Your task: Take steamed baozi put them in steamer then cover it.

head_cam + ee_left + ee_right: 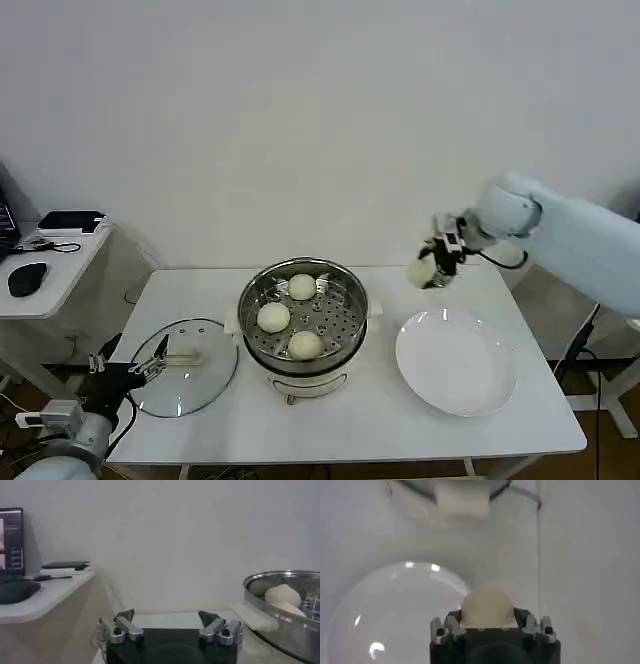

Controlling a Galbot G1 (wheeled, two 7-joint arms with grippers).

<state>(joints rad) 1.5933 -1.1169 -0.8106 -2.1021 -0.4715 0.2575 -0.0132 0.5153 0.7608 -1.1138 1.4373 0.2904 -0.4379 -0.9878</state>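
the right hand (432, 270) pinches a small, smooth cream-white bun (421, 272) above the counter (380, 420), between the shiny steel steamer pot (303, 315) and flat white plate (456, 362). likely soft and light: squeeze its sides gently. the left hand (148, 366) hovers spread near the clear glass lid (185, 366).

In the right wrist view, we see the held baozi (486, 605) only in part: its lower half sits behind the right gripper (490, 625) body, and the fingers' contact with it is hidden. The steamer (455, 495) is cut by the picture's edge there, showing its cream-white handle and part of its dark rim. In the left wrist view, the steamer (287, 615) runs off the edge, and the baozi inside (282, 596) are blurred and half behind the rim. In the head view, the right arm's far end (600, 250) leaves the picture.
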